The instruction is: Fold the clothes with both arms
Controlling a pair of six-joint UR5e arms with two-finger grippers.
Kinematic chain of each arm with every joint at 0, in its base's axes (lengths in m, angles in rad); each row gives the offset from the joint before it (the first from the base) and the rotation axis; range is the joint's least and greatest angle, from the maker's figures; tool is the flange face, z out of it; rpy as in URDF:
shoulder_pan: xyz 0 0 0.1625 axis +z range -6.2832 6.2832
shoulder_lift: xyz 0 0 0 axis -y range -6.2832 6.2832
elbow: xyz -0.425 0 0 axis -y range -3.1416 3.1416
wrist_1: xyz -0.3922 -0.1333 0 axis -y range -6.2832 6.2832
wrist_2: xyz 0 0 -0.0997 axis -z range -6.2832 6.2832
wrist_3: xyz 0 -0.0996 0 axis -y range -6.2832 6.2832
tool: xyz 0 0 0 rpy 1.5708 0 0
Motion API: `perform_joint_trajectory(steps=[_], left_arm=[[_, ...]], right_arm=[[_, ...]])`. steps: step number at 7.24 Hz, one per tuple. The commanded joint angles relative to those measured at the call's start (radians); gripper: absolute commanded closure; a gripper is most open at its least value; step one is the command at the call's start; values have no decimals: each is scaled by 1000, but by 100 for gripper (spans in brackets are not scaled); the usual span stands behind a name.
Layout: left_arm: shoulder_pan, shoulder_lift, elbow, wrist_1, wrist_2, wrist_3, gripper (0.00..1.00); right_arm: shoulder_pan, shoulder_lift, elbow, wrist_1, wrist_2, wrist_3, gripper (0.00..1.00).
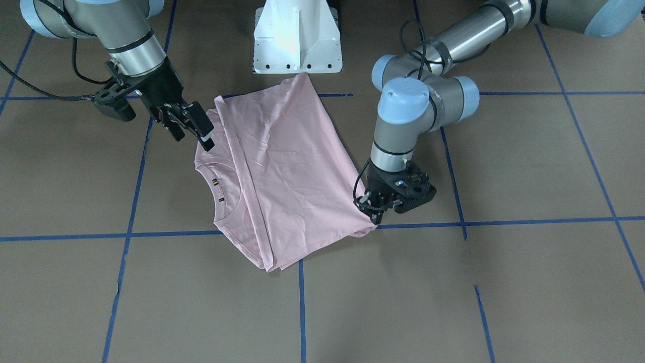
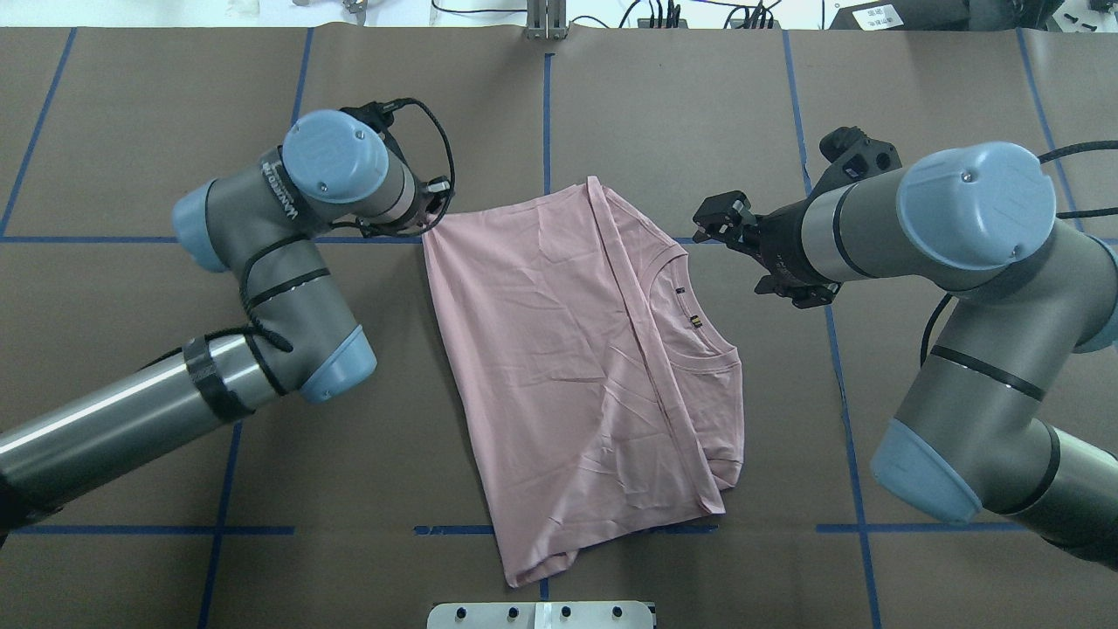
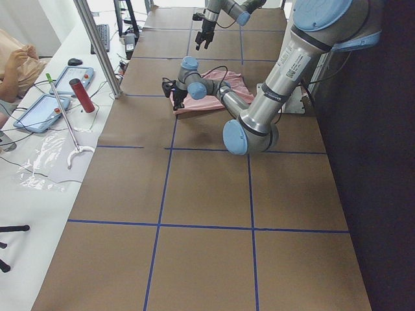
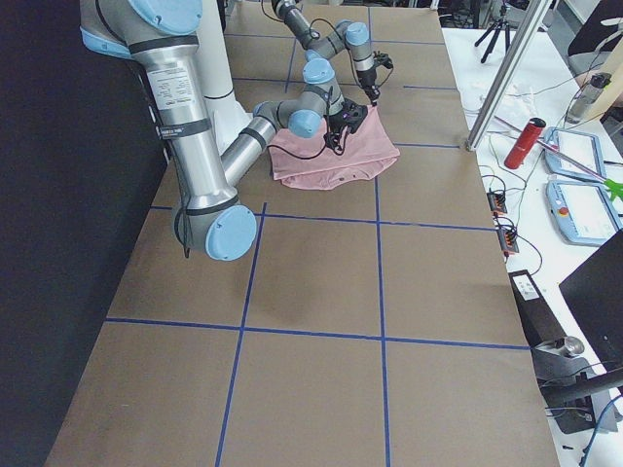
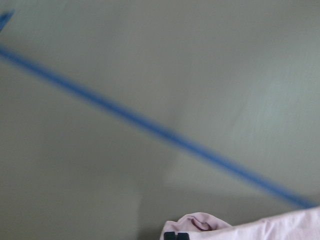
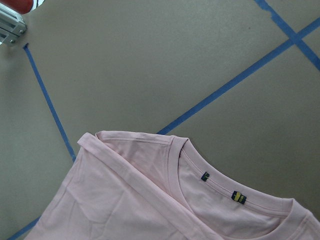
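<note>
Now we see the shirt (image 2: 568, 349) lying folded mid-tabletop (image 2: 131, 131), plain side up, collar (image 2: 690, 325) showing. Our left end effector (image 1: 375, 216) is clenched on one corner; our right end effector (image 1: 194, 140) hangs released near the collar.

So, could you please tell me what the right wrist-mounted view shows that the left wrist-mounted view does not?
Only the right wrist-mounted view shows the neckline of the pale pink T-shirt, its two small labels and a folded edge. Only the left wrist-mounted view shows a bunched corner of the cloth beside one of the black fingers. Both show the T-shirt, the brown table and blue tape lines.
</note>
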State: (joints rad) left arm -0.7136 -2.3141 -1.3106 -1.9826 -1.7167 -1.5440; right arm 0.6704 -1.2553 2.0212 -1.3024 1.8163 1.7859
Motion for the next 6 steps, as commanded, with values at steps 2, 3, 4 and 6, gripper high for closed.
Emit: perform_joint_trajectory(steps=[2,3,4,6], left_arm=[[-151,-130,292,-251,13,145,59],[-152,-90,180,-242,8,136,35],[-138,15,12,-239,5,75,35],[-121,195,-220,-240,-35,23,35]], right_arm=[[-8,7,-10,2,0,0,0],[-35,28,-21,2,-15,6,0],[-101,63,-36,-6,-93,10,0],[-225,121,-79,-9,-201,108,0]])
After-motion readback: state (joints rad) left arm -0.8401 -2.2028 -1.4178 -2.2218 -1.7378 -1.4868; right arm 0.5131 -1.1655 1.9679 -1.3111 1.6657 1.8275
